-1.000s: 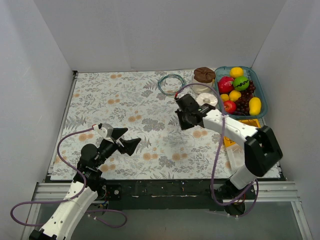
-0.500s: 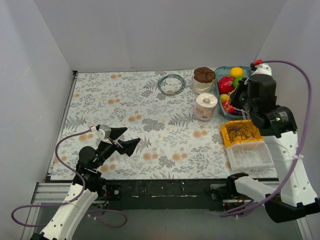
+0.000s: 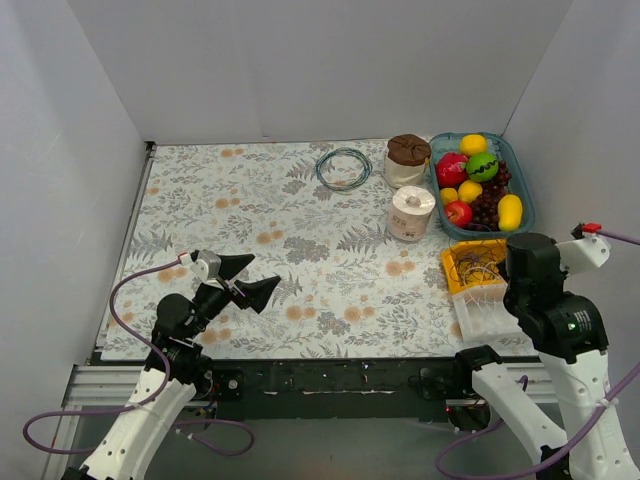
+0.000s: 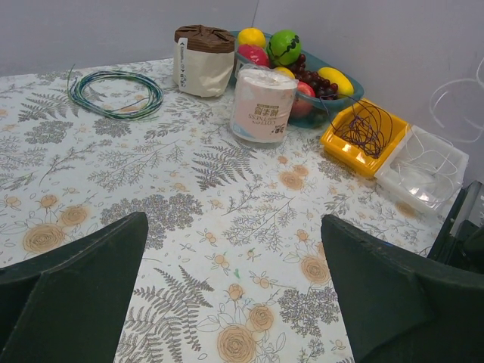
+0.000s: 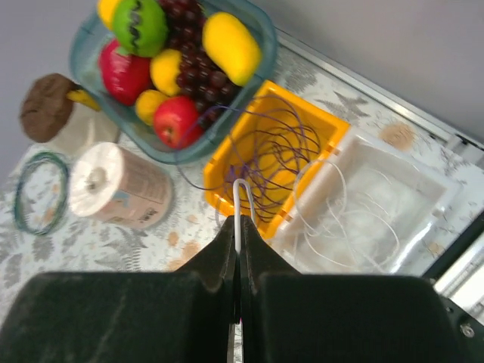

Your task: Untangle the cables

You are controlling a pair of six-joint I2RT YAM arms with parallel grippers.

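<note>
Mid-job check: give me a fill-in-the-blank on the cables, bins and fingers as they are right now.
1. The bin holding the purple cable is ____.
2. The thin cable pinched between the right fingers is ____.
3. The left fingers stand ____, holding nothing.
Missing words: yellow; white; open.

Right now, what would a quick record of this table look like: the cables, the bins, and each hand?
Left hand: open, empty, over the table
Right hand: shut on a white cable, held up in the air
Yellow bin: purple cable tangle
Clear bin: loose white cables
Green cable coil: flat on the table's far side
Also there: fruit basket, paper roll, brown-lidded jar
</note>
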